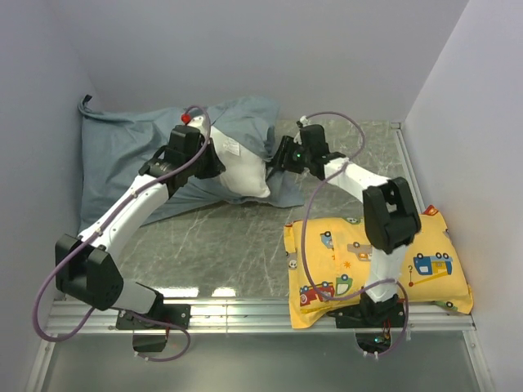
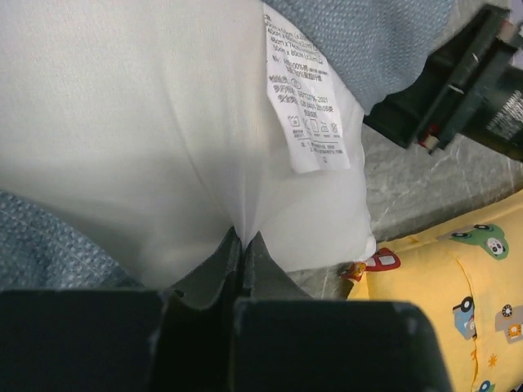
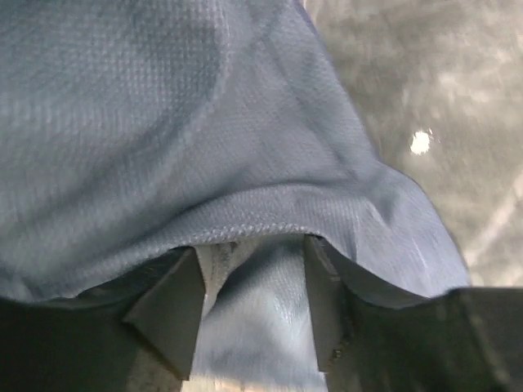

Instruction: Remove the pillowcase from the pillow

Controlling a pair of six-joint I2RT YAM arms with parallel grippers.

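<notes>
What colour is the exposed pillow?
The plump fabric pillow is plain white, clearest in the left wrist view.

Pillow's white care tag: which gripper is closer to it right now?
Left. The left gripper is shut on the pillow fabric close by the tag; the right gripper sits further off, at the pillowcase hem beside the pillow.

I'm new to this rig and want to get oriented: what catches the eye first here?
The white pillow bulges partly out of the blue-grey pillowcase at the far left, with the left end effector pinched shut on its fabric. Next comes the bright yellow vehicle-print pillow at the near right.
</notes>
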